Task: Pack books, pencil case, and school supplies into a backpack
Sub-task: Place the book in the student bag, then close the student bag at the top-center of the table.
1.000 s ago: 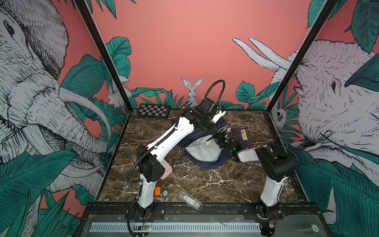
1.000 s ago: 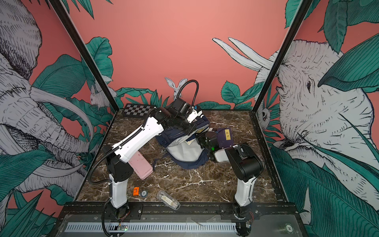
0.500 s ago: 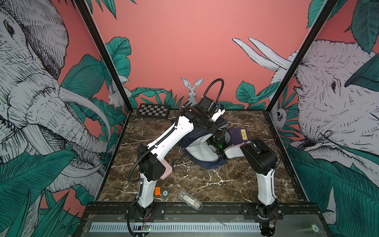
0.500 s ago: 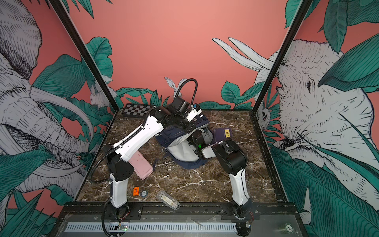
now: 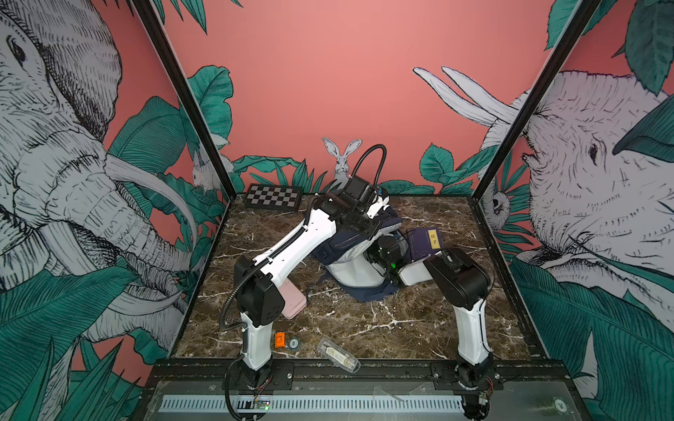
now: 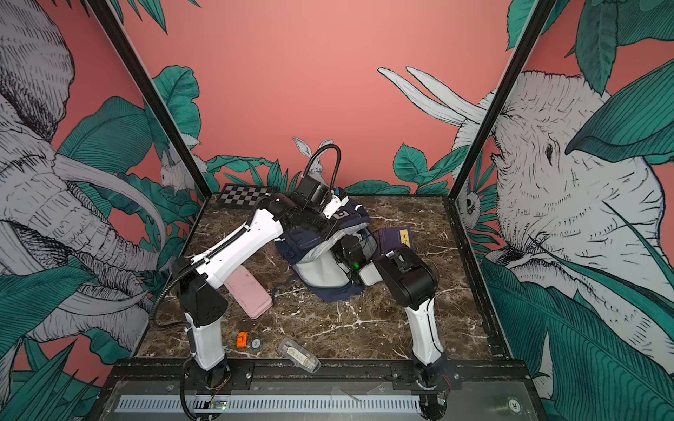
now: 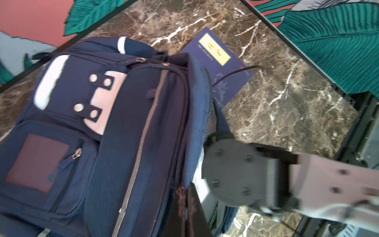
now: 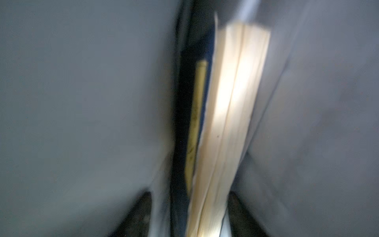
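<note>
now, navy backpack (image 5: 350, 251) slumped centre stage, mouth gaping, left claw (image 7: 183, 192) pressed together on its opening edge, right claw (image 8: 189, 195) deep inside, blurry, fingers (image 8: 141, 207) spread either side of one book (image 8: 225, 123), second book (image 5: 425, 240) flat just beside the backpack

Bare table (image 5: 383, 328) is lying open at front centre, between the arm bases. The left arm (image 5: 291, 248) is bridging the left half, a pink case (image 6: 248, 295) sitting beneath its elbow. The right arm (image 5: 456, 280) is plugging the backpack (image 5: 343, 242) mouth; a book (image 5: 425, 240) is lying flat against the backpack's right side. An orange piece (image 5: 279, 339) and clear case (image 5: 337, 359) are lining the front edge.
</note>
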{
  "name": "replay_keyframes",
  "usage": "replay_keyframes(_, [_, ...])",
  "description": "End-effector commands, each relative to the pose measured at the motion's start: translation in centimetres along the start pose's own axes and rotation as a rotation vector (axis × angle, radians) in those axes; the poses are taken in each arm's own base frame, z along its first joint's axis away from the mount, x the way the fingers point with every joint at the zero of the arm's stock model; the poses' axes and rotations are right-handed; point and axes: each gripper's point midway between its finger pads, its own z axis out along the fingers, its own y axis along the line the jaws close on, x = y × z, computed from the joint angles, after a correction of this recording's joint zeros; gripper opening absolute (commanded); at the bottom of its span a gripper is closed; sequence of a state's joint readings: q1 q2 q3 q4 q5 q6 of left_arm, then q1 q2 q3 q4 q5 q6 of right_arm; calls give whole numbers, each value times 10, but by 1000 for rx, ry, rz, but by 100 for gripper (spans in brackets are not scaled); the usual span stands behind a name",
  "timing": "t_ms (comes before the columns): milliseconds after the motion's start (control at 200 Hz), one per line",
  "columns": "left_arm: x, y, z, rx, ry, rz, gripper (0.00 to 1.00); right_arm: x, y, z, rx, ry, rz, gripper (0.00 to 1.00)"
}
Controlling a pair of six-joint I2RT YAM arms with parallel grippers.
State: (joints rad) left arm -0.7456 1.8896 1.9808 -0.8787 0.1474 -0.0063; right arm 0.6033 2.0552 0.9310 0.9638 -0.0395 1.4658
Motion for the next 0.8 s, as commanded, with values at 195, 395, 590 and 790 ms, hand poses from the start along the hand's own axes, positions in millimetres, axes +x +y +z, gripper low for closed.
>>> replay_keyframes(195, [-6, 27, -27, -115, -57, 7, 0, 24, 23, -47, 15, 111, -88, 64])
replay_keyframes(395, [8, 38, -29, -179, -11, 16, 0, 30, 19, -96, 146, 129, -157, 47])
replay_keyframes(590, [36, 40, -27, -195, 48, 7, 0, -5, 23, -165, 305, 54, -356, 52])
replay_keyframes(790, [63, 20, -12, -88, 115, -3, 0, -65, -2, -211, 475, 27, -525, 65])
